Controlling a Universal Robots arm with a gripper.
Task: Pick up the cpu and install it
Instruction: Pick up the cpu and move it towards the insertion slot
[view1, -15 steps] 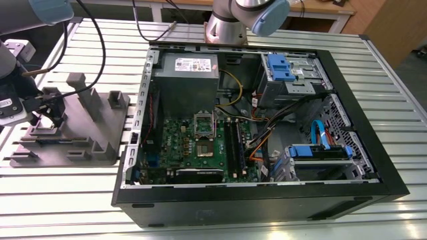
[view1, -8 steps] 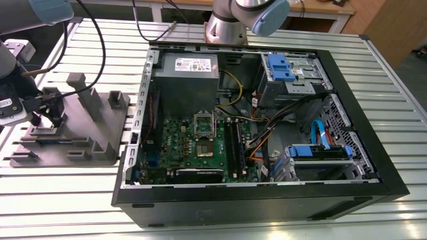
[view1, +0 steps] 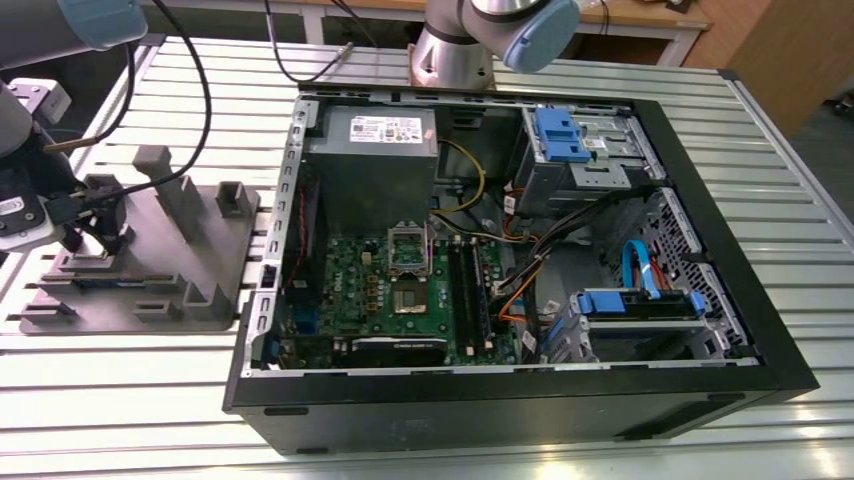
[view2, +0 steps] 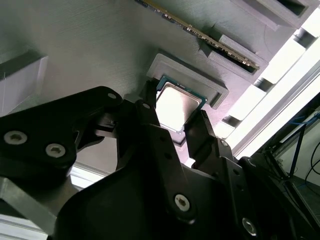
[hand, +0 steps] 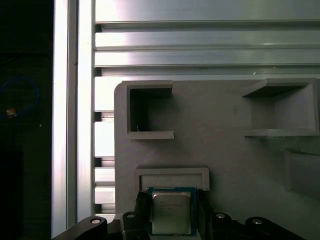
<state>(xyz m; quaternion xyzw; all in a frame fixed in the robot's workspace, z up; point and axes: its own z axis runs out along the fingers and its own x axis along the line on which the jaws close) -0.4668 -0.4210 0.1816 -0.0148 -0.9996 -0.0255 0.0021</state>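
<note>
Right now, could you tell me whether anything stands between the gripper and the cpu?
Nothing visible does. The gripper is right at the cpu, which lies uncovered in its recess on the grey holder.

Arm (view1: 454, 50): silver-grey metal tubes and fat round joints, closed with pale blue caps (view1: 541, 42). Thin black cables (view1: 203, 90) trail along it in the exterior view. Gripper (view1: 83, 232): matte black. In the second wrist view the gripper (view2: 175, 112) is built of flat links (view2: 35, 142) with rounded ends. Silver socket-head screws (view2: 181, 202) sit in round recesses at the pivots, two side by side on the broadest link.
</note>
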